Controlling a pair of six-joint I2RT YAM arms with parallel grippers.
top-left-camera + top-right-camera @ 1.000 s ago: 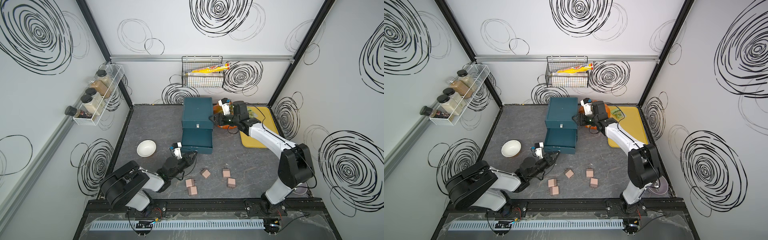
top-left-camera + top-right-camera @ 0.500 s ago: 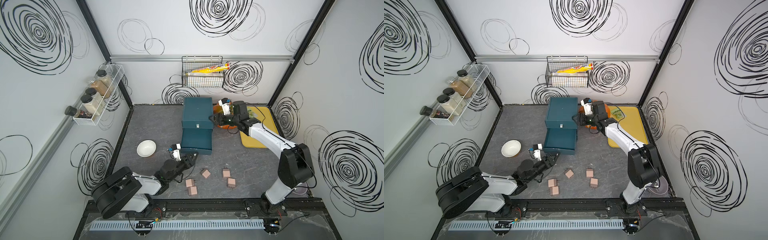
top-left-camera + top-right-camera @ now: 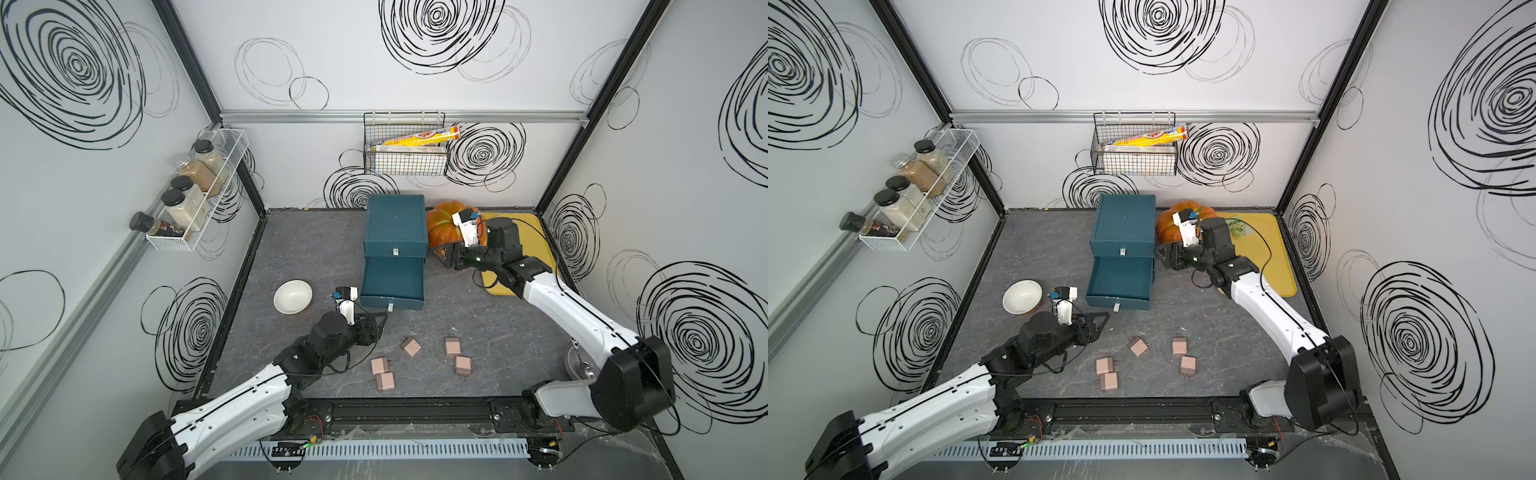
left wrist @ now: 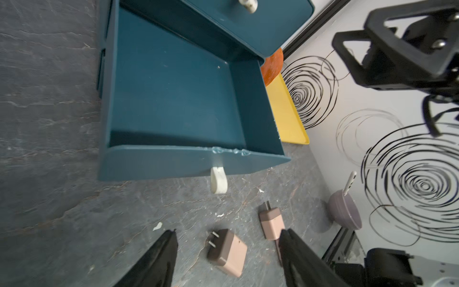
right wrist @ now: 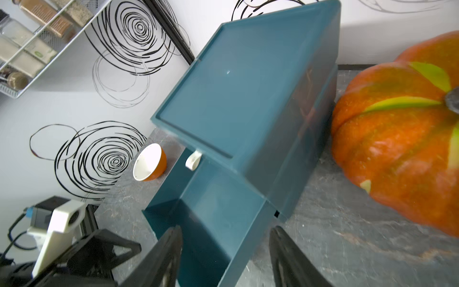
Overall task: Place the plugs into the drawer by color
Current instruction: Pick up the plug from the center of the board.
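white walls [image 3: 374,95] scrawled with black swirls [image 3: 436,16] (some dense, some single loops), black corner posts [image 3: 189,62], a dark grey stone-look floor [image 3: 316,241], evenly lit.

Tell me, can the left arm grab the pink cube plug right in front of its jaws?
Probably yes. The left gripper has open jaws, and the pale pink cube-shaped plug lies on the bare grey tabletop just ahead of them, with nothing in between.
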